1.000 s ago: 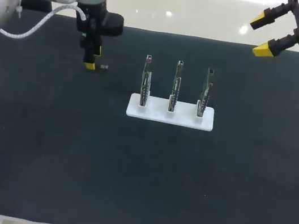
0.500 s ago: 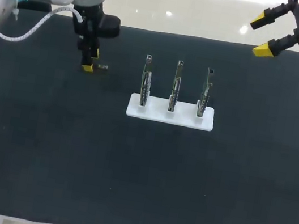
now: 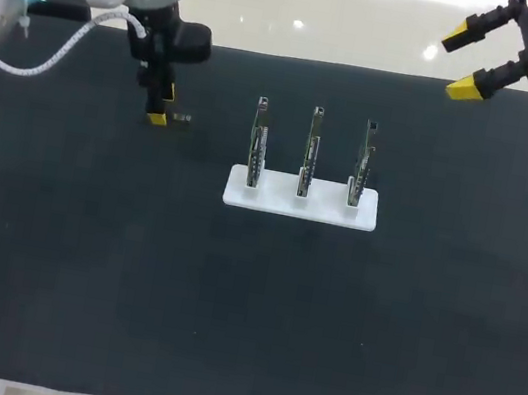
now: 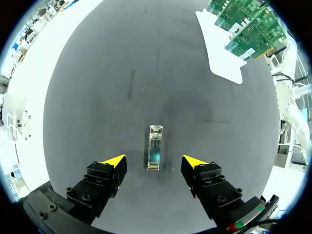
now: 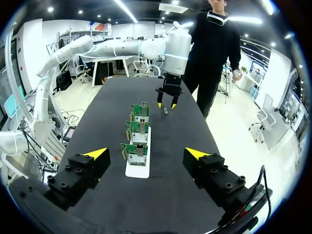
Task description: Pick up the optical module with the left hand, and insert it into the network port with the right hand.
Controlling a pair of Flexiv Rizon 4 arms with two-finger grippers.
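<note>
Hovering low at the upper left of the head view, your left gripper (image 3: 163, 105) has its yellow-tipped fingers spread wide and grips nothing. The left wrist view shows why it sits there. The optical module (image 4: 155, 146) lies flat on the black mat (image 3: 224, 313), its near end in the gap between the fingers and the rest running out ahead of them. Neither finger touches it. That lines the pads up with the module's long sides, so I judge you are set up for the pick and the grasp itself is not yet made. You would need to come down and close evenly, since a thing this small and slim could skid or twist if one finger meets it first.

Your right gripper (image 3: 459, 61) is parked at the upper right corner of the head view, over the mat's far edge. It too is spread and empty, well apart from everything, probably to leave the left arm room until the module is passed over.

Three green circuit boards (image 3: 310, 150) stand upright in a white holder (image 3: 283, 204) at the upper middle, seen edge-on. The network port is presumably on one of them, but I cannot make it out.
</note>
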